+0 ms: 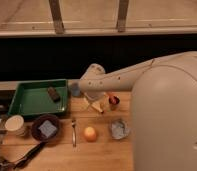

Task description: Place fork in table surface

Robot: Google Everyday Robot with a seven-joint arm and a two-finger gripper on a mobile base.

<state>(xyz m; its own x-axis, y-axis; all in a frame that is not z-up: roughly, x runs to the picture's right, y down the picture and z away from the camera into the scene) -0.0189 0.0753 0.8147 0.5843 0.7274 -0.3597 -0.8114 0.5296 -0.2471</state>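
The slim, silvery metal fork lies flat on the grained, light-brown plank bench, between a dark round bowl and a smooth orange, touching neither. Bare wood runs on to the front edge. Beyond, just right of the green rectangular tray, the end effector hangs spread wide, gripping nothing.
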